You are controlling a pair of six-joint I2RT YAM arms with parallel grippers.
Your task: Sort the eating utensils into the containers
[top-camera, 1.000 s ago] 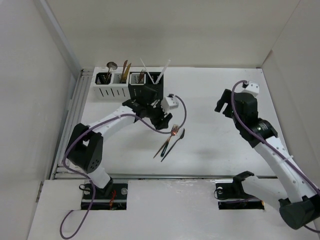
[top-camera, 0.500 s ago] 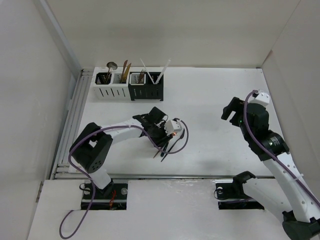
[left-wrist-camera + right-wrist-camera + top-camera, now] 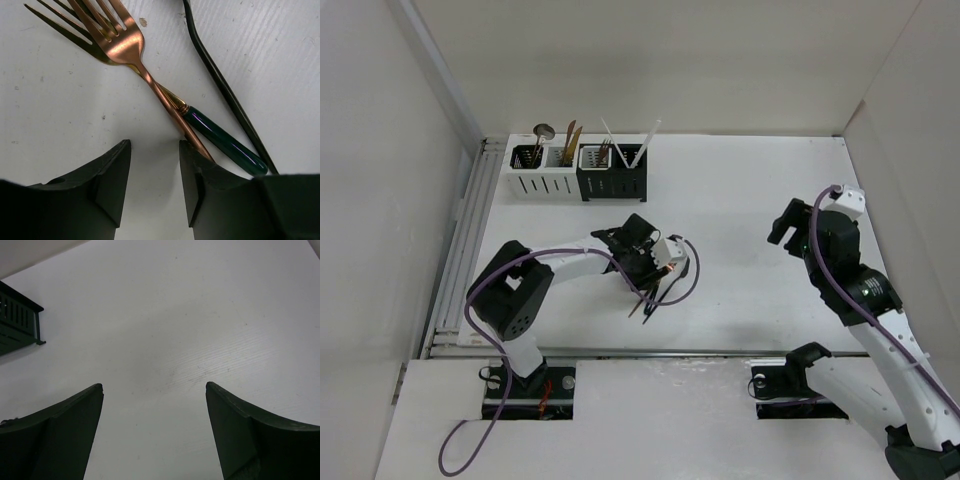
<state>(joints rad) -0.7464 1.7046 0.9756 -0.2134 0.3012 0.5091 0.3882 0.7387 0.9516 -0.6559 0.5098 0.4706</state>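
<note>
A copper fork (image 3: 125, 47) lies on the table across a fork with a dark green handle (image 3: 225, 142), with a slim black utensil (image 3: 220, 82) beside them. My left gripper (image 3: 155, 145) is low over them, open, with only bare table between its fingers. The copper handle runs under its right finger (image 3: 200, 175). From above, the left gripper (image 3: 645, 282) covers most of this small pile (image 3: 652, 300). The containers (image 3: 578, 170) stand at the back left, holding a silver spoon (image 3: 542, 131), copper pieces (image 3: 571, 136) and white sticks (image 3: 649, 133). My right gripper (image 3: 155, 387) hangs open over bare table.
The left arm's purple cable (image 3: 690, 275) loops beside the utensils. In the right wrist view a black caddy (image 3: 17, 320) shows at the left edge. White walls close in the table on the left, back and right. The right gripper (image 3: 782, 225) hovers at mid right.
The left gripper has moved from just in front of the caddies down onto the utensils lying on the table. The right arm has shifted a little to the right.
</note>
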